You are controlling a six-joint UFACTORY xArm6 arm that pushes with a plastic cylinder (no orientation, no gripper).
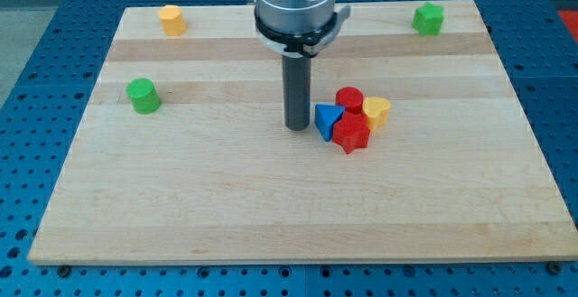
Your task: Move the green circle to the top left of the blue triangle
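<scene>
The green circle [143, 96] is a short green cylinder at the view's left, far from the other blocks. The blue triangle [327, 119] lies near the board's middle, in a tight cluster with a red cylinder [349, 100], a red star-like block [351, 134] and a yellow heart-like block [377, 112]. My tip [297, 127] rests on the board just left of the blue triangle, a small gap apart, and far to the right of the green circle.
A yellow block [172, 19] sits near the top left corner. A green angular block [428, 18] sits near the top right corner. The wooden board [226, 198] lies on a blue perforated table [54, 26].
</scene>
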